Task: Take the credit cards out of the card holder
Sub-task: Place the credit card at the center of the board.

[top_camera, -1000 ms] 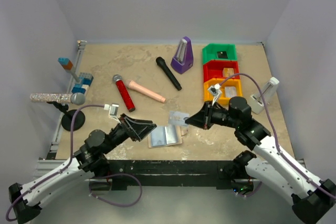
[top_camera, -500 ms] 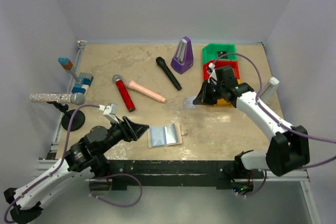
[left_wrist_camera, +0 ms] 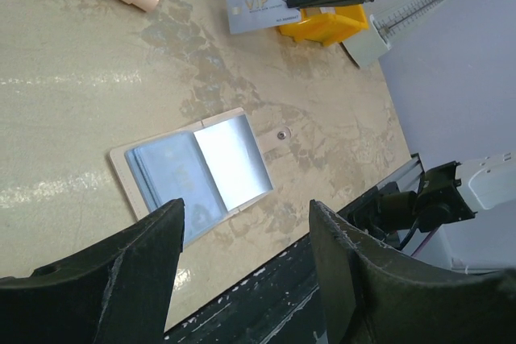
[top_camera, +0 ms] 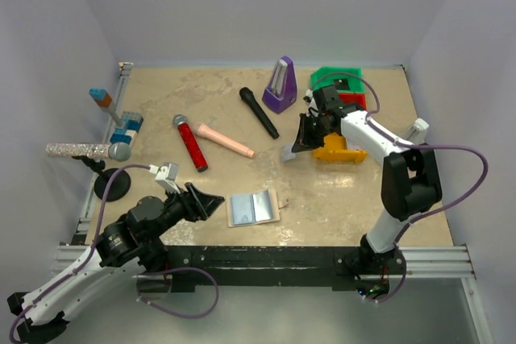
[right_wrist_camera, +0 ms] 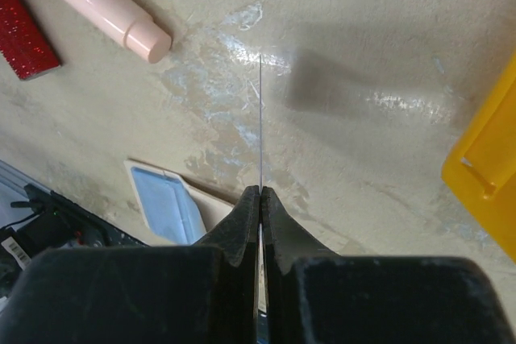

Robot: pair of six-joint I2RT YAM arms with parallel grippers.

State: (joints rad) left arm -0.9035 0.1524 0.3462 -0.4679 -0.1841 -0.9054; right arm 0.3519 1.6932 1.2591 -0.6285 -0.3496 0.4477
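well, credit card outside card holder (left_wrist_camera: 235, 159)

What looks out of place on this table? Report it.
Nothing is spilled or damaged. Only the pale silver-grey credit card stands out: the right gripper pinches it above the table, away from the open beige-tan card holder, which shows no other cards.

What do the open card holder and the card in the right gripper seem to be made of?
Card holder: tan edging looks like matte leather or imitation leather; the light blue inside shines under the light, perhaps smooth plastic. Card: probably stiff glossy plastic, silver-grey with print; the right gripper holds it edge-on as a thin straight line.
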